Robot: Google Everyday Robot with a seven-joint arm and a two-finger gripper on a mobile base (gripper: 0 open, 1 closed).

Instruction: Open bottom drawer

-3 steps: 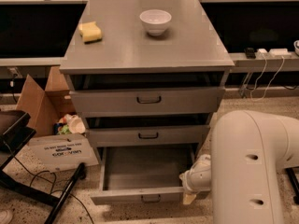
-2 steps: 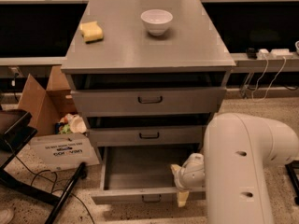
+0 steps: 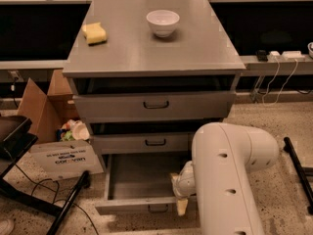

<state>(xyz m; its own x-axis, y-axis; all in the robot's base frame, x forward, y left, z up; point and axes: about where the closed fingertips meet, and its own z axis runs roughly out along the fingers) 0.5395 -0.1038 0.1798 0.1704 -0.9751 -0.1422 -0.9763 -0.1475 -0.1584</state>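
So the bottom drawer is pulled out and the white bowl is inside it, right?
Not quite. The camera view shows the white bowl on the cabinet top. The bottom drawer is pulled out, and the gripper is at its front edge.

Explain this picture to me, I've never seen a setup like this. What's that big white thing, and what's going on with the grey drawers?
The big white shape is a robot's arm, seen from very close. There is only one picture, from a camera looking down at the front of a grey cabinet. Where that camera is mounted isn't known.

The arm's grasping part, the end effector, sits low down at the right front corner of the bottom drawer. That drawer is pulled well out, so you can see into its grey tray. The top drawer and middle drawer are not pulled out like that.

On the cabinet's top are a white bowl and a yellow sponge. A cardboard box stands on the floor to the left. I can't see the end effector holding anything.
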